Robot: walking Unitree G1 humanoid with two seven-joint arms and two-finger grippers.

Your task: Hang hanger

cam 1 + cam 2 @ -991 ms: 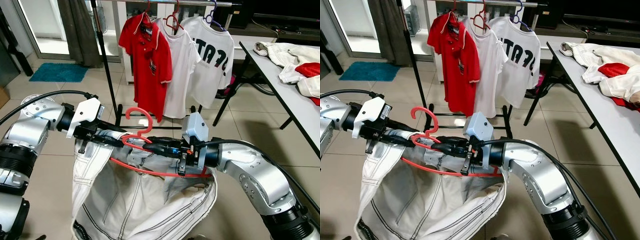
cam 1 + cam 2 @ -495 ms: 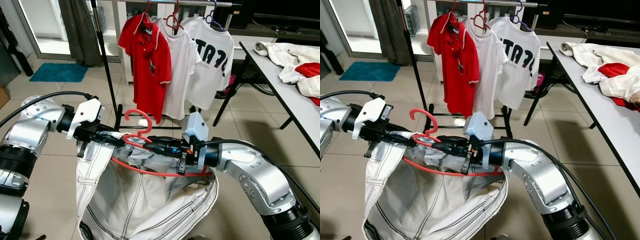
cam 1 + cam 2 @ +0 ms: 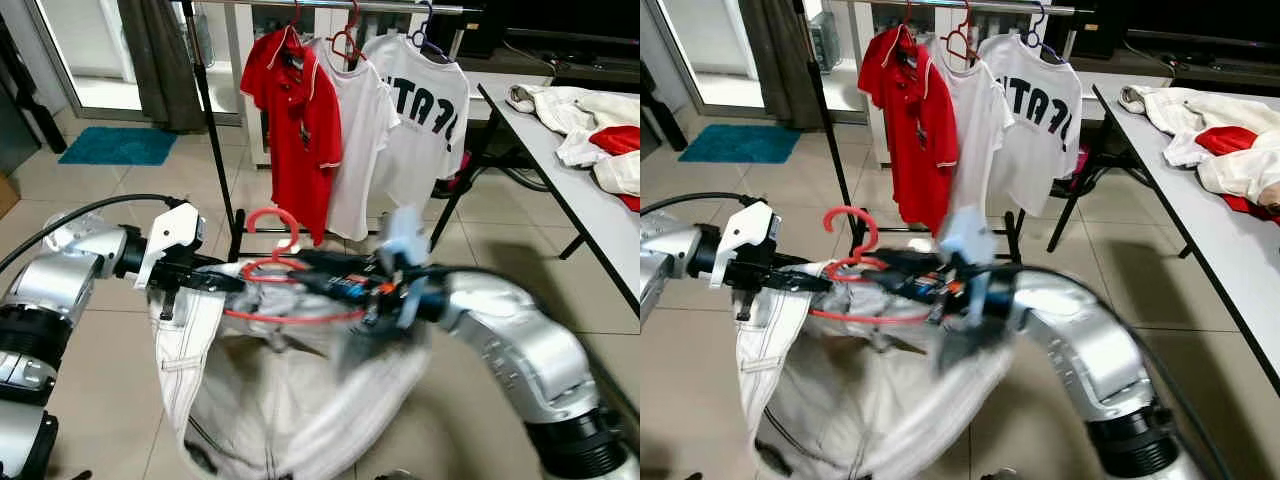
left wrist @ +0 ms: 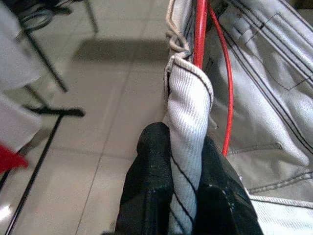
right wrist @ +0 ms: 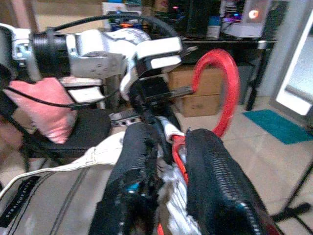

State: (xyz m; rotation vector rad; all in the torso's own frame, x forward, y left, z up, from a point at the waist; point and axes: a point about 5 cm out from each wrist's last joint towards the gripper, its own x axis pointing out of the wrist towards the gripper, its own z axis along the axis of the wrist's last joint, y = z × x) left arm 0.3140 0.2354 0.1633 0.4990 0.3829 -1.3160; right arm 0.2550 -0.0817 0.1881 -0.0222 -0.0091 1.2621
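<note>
A tiled room in a home served as a laundry corner: a black garment rack [image 3: 205, 110] held a red polo shirt [image 3: 300, 130] and two white T-shirts [image 3: 425, 110] on hangers, a teal mat [image 3: 115, 145] lay by a glass door [image 3: 85, 45] with a dark curtain [image 3: 155, 60], and clothes were heaped on a white table [image 3: 560, 170].

Red hanger [image 3: 270, 255]; white garment [image 3: 260, 390], dark stitching. Rack: red polo [image 3: 298, 120], white shirts [image 3: 395, 115]. Teal mat [image 3: 115, 145].
</note>
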